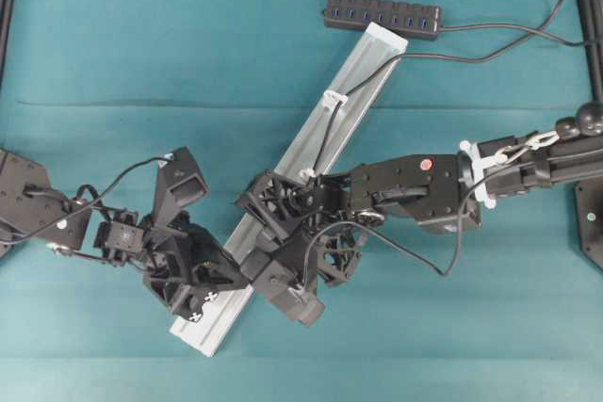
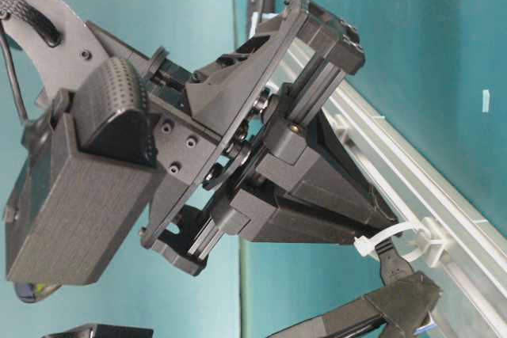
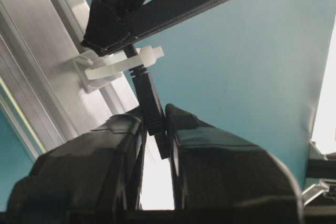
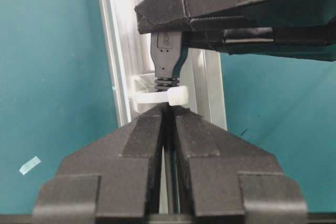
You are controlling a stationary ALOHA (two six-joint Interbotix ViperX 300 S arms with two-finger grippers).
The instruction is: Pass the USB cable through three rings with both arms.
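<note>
Right up against the right wrist lens, the right gripper (image 4: 169,109) had its two black fingers (image 4: 142,145) pinched tight on the thin cord of the USB cable (image 4: 167,59), just short of a whitish ring (image 4: 160,98) on the silver rail (image 4: 118,51). The plug's ribbed collar sat just beyond that ring, so the cable ran through the loop — and the plug body disappeared under the other gripper's fingers on the far side.

From the left wrist view, the left gripper (image 3: 157,129) was clamped on the black plug body (image 3: 149,103), fingers (image 3: 194,135) pressed against either side of it, with the same ring (image 3: 113,66) just beyond and the right gripper's pointed fingers on the ring's other side.

The table-level view showed the meeting close up: the ring clip (image 2: 416,239) standing on the rail (image 2: 396,156), the right gripper's pointed tips just beside it, the plug (image 2: 396,267) below it.

Overhead, both arms converged over the lower half of the rail (image 1: 311,176), which lay diagonally on the teal table (image 1: 94,44). The left gripper (image 1: 247,268) came in from the lower left, the right gripper (image 1: 303,193) from the right. The cable (image 1: 330,129) ran down along the rail from a black hub bar (image 1: 382,16) at the top, passing a second ring (image 1: 333,98) higher up. The metal tip of the plug could not be seen.
</note>
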